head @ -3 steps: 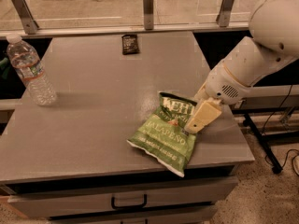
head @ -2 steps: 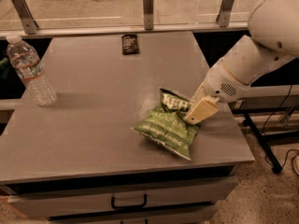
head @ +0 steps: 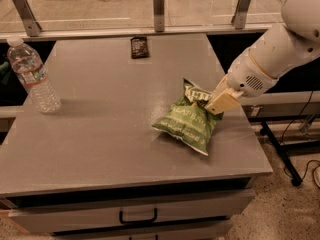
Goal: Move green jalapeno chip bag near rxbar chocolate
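1. Tool (head: 216,104): on the end of the white arm (head: 270,54), which comes in from view-right. It sits low over the right part of the table (head: 100,134).
2. Tool state: beige fingers (head: 223,99) pinched together on the top-right edge of the green jalapeno chip bag (head: 187,121). No gap seen btwn them.
3. Bag: runs from tool down and to view-left. Held end raised, lower end touching table. Crumpled, white lettering faces up.
4. rxbar chocolate (head: 139,47): well apart from tool, up and view-left of it. Lies flat at table's far edge, not touching bag.
5. Water bottle (head: 34,76): far view-left of tool, upright, cap on, near table's left edge.
6. Below tool and to view-left, on table's front: drawer w/ dark handle (head: 138,217).
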